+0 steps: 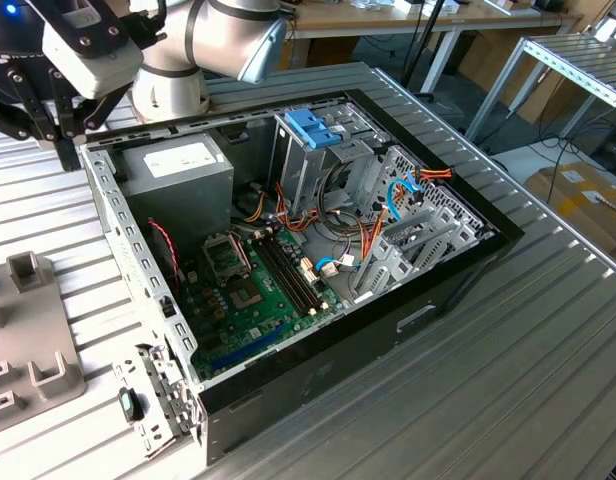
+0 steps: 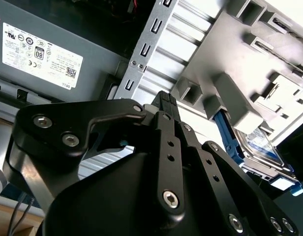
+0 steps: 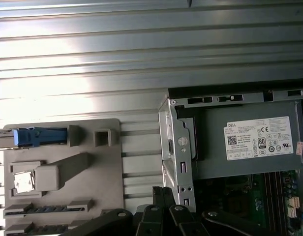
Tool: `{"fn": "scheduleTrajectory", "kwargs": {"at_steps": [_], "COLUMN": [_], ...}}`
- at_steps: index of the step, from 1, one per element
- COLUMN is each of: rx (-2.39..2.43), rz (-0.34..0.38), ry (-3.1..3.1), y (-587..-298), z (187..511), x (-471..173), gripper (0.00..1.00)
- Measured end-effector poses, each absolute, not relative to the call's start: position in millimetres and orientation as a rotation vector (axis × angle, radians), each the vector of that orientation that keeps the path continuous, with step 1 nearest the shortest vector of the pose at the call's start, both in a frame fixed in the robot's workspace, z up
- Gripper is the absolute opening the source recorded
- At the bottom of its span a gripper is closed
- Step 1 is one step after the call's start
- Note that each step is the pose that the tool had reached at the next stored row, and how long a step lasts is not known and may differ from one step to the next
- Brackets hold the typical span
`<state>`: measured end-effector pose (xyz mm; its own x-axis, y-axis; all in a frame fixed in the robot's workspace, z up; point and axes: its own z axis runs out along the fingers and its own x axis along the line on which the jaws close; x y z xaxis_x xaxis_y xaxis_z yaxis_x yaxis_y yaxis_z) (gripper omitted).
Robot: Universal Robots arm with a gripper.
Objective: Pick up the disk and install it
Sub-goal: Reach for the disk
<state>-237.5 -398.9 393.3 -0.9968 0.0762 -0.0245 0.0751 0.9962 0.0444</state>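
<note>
The disk (image 3: 41, 136) stands on edge in a slot of the grey holder block (image 3: 107, 162), its light-blue carrier frame facing me. In the second wrist view the disk (image 2: 263, 147) shows its white and blue label beside the holder block (image 2: 205, 54). My gripper (image 3: 161, 192) is shut and holds nothing. It hangs over the ribbed table between the holder and the corner of the open computer case (image 1: 458, 280), apart from the disk. In the exterior view the gripper (image 1: 65, 155) is at the case's back corner, near the power supply (image 1: 178, 170).
Inside the case a grey metal drive cage (image 1: 298, 175) carries a fixed blue latch (image 1: 313, 128), with cables and the green motherboard (image 1: 248, 290) beside it. The holder block (image 1: 38, 350) lies at the exterior view's left. Other tables stand behind.
</note>
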Motion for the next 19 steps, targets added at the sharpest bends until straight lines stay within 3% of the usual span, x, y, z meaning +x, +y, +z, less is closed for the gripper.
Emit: {"fn": "scheduleTrajectory", "kwargs": {"at_steps": [19], "rx": [0.118], "rz": [0.068], "ry": [3.113], "y": [-398.9], "z": [393.3], "x": [-259.6], "gripper": [0.11]}}
